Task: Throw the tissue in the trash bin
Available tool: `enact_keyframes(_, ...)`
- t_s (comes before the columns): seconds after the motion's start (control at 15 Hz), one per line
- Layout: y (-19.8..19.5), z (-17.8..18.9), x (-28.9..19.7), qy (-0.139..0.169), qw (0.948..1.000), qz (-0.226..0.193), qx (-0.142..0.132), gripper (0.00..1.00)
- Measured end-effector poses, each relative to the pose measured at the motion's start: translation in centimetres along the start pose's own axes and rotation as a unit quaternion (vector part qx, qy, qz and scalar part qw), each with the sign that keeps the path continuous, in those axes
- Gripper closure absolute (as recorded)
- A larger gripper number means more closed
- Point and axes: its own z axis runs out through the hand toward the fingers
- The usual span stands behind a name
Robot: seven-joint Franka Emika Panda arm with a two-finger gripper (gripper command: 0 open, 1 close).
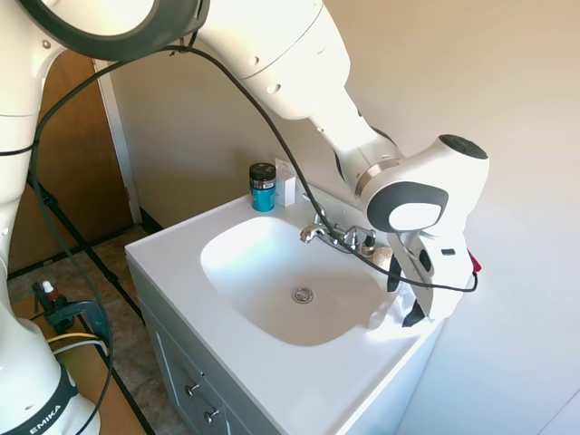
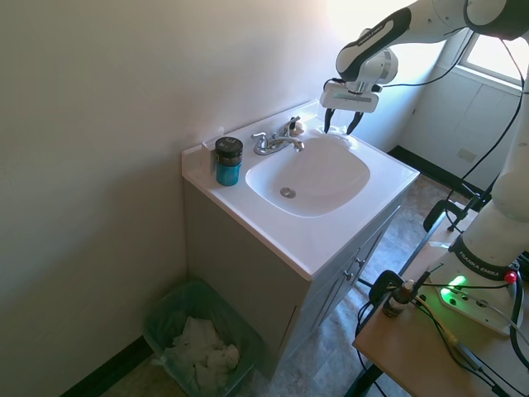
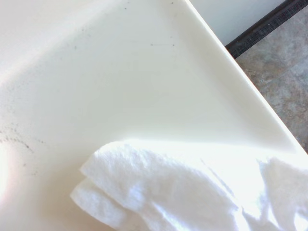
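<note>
One tissue (image 3: 163, 192) lies crumpled on the vanity top (image 2: 331, 240), at the far corner past the faucet (image 2: 277, 142), right by the basin's rim. The arm's claw (image 2: 341, 121) hangs directly over it with its two dark fingers spread apart, tips just above or barely touching the paper; I can't tell which, and it has hold of nothing. One trash bin (image 2: 201, 347) stands on the floor beside the cabinet, against the wall, with white wads already inside. On the back edge of the top stands one dark-lidded blue jar (image 2: 228, 160), with one white card (image 1: 286, 185) just beside it.
</note>
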Motion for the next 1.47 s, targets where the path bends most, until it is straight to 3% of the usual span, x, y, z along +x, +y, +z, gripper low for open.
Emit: enact_keyframes(1.47, -0.7, -0.2, -0.6, -0.026, 0.999, -0.021, 0.029, 1.0)
